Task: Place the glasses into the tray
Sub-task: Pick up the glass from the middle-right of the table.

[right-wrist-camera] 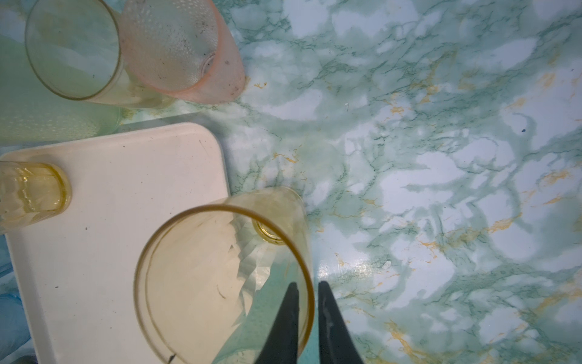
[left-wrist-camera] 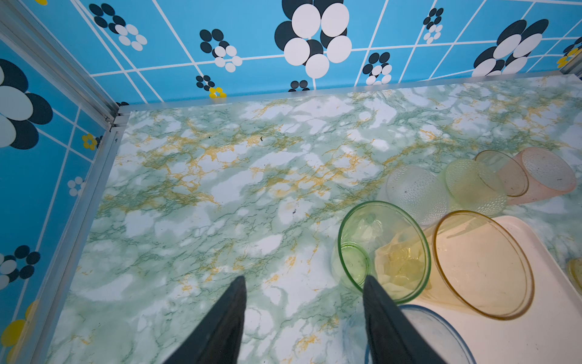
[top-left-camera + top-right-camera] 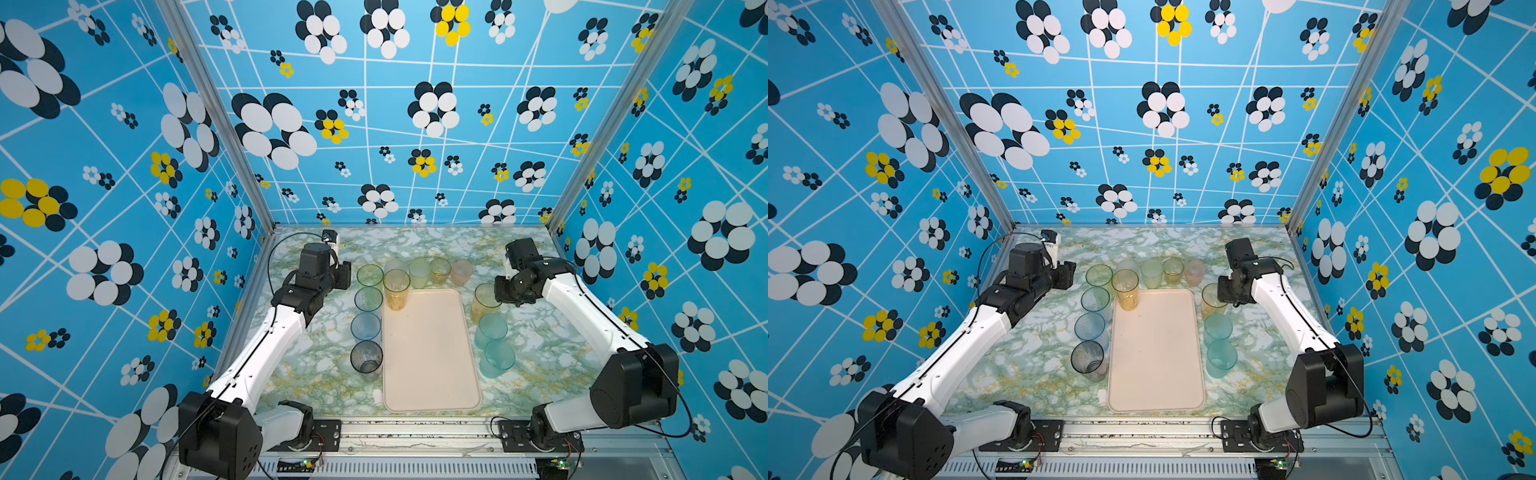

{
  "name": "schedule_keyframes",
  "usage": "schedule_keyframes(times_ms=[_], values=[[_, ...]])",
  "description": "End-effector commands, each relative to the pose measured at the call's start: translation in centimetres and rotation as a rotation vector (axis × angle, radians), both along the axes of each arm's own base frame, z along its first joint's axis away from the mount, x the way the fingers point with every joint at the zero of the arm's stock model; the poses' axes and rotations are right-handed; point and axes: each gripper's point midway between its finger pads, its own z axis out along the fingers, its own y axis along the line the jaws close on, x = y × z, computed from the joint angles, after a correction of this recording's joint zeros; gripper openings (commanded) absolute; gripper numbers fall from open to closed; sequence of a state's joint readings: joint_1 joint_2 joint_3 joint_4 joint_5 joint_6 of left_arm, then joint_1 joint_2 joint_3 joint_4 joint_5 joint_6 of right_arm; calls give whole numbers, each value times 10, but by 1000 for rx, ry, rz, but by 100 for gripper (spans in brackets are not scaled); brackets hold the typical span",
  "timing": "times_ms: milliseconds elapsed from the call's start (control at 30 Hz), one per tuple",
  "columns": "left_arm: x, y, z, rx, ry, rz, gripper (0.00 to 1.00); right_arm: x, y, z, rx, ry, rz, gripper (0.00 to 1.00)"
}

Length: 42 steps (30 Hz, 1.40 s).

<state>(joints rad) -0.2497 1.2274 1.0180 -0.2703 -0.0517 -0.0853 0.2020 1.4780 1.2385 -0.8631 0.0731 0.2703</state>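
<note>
Jaws of your right gripper [image 1: 307,285] are closing on the rim of the tall amber translucent plastic tumbler [image 1: 226,277], upright just right of the flat cream plastic tray [image 3: 430,353] in both top views, so carry leftward; left gripper [image 2: 304,279]: jaws apart, empty.

Cream-beige tray [image 3: 432,365] on a green-and-white marbled tabletop [image 3: 316,374] veined yellow; amber tumbler [image 3: 397,291] at its eleven o'clock, pink tumbler [image 3: 462,272] at one, yellow tumbler [image 3: 482,305] at two, teal tumbler [image 3: 498,357] at four, grey tumbler [image 3: 366,359] at eight; blue walls [image 3: 124,166], black-white-yellow flowers

The wrist views' edges cut off a blue tumbler [image 2: 447,337] and an amber tumbler [image 1: 204,277] at its rim.
</note>
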Motion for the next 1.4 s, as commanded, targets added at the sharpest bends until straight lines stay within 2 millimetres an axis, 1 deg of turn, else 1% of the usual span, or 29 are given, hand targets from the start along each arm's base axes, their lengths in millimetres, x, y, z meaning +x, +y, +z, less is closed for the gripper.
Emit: schedule_keyframes(times_ms=[0,267,533,700,1033,1133,1200,1300,1367], values=[[4,-3,4,6,-2,-8,60,-1,1,-10,11,31,3,14],[5,-4,2,4,4,-10,60,-1,1,-9,9,29,5,9],[6,-4,1,4,6,-11,60,-1,-4,1,-14,0,-1,4],[5,-4,1,3,4,-10,60,4,-5,16,-15,-44,-4,2],[4,-4,0,4,6,-11,60,25,0,62,4,-164,14,2],[4,-4,1,5,4,-8,60,29,6,74,25,-189,33,2],[4,-4,1,4,4,-9,60,30,14,81,42,-201,57,2],[4,-3,0,6,5,-7,60,31,30,90,45,-217,103,2],[4,-3,0,6,5,-7,60,32,45,94,44,-221,144,2]])
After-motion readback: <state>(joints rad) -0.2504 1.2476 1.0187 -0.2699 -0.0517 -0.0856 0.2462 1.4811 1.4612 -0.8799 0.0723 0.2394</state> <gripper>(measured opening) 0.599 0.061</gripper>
